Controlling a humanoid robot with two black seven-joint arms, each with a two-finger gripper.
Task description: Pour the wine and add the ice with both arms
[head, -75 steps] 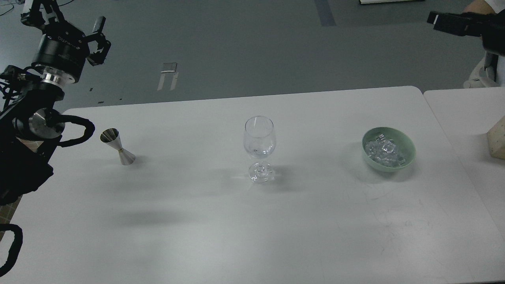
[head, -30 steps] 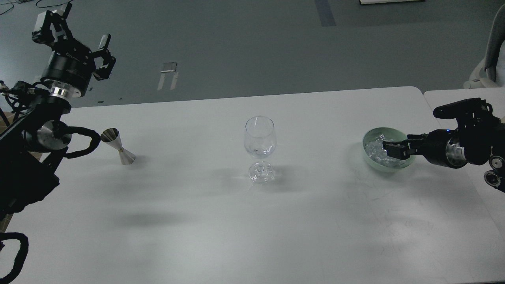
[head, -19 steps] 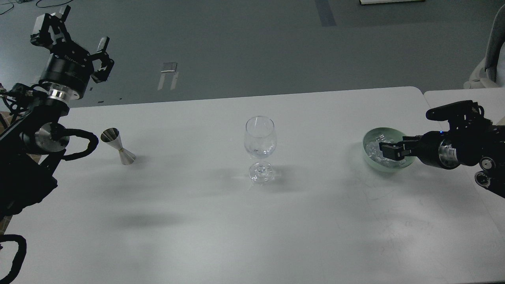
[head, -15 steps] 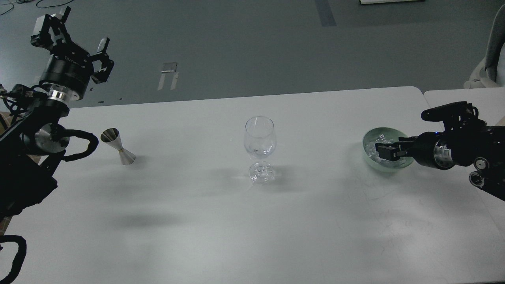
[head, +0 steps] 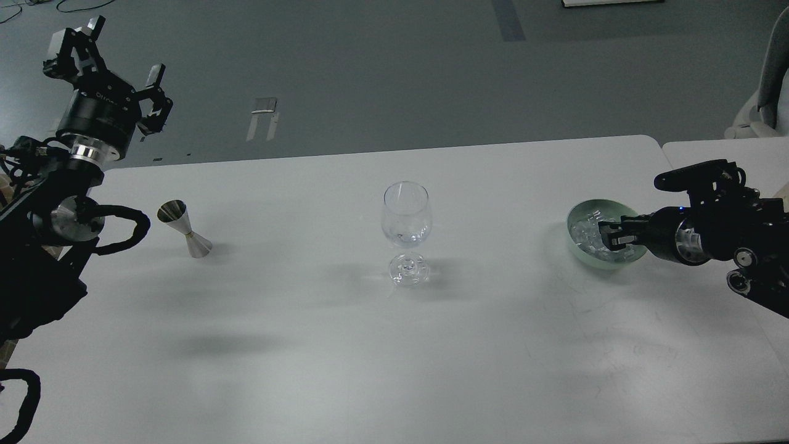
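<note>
A clear stemmed wine glass (head: 405,217) stands upright at the table's middle. A pale green bowl (head: 576,250) at the right holds a heap of clear ice (head: 584,237). My right arm comes in from the right, and my right gripper (head: 610,237) is down in the bowl among the ice. Its dark fingers cannot be told apart. A steel jigger (head: 183,229) stands at the left. My left gripper (head: 111,55) is open and empty, raised high beyond the table's far left edge, above and behind the jigger.
The white table (head: 370,357) has a second table (head: 709,166) butting against it at the right. A chair base (head: 749,123) stands on the floor at the far right.
My right arm came in from the right and its gripper went into the bowl. My left gripper moved down a little.
</note>
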